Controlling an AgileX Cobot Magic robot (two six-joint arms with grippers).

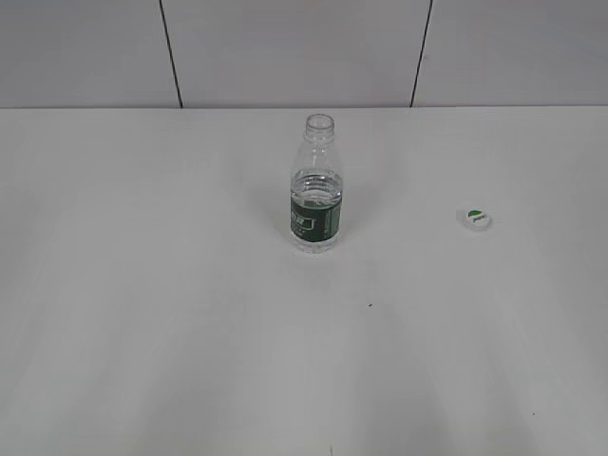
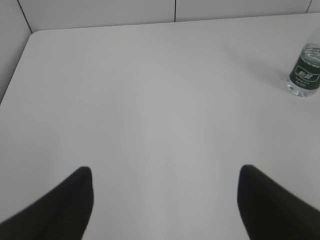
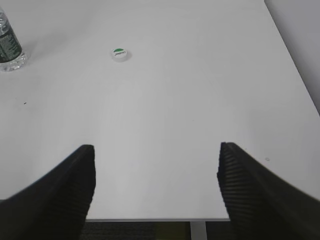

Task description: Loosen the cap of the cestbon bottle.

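The cestbon bottle (image 1: 315, 190) stands upright in the middle of the white table, its neck open and capless. It also shows at the right edge of the left wrist view (image 2: 304, 72) and the top left corner of the right wrist view (image 3: 8, 46). The cap (image 1: 476, 219) lies on the table to the bottle's right, apart from it; it also shows in the right wrist view (image 3: 119, 53). My left gripper (image 2: 165, 172) is open and empty, far from the bottle. My right gripper (image 3: 156, 150) is open and empty over the table's near edge. Neither gripper shows in the exterior view.
The white table (image 1: 142, 285) meets a grey panelled wall (image 1: 285, 47) at the back. Its near edge (image 3: 155, 219) shows in the right wrist view, its right edge (image 3: 292, 60) too. A tiny dark speck (image 1: 370, 305) lies in front of the bottle.
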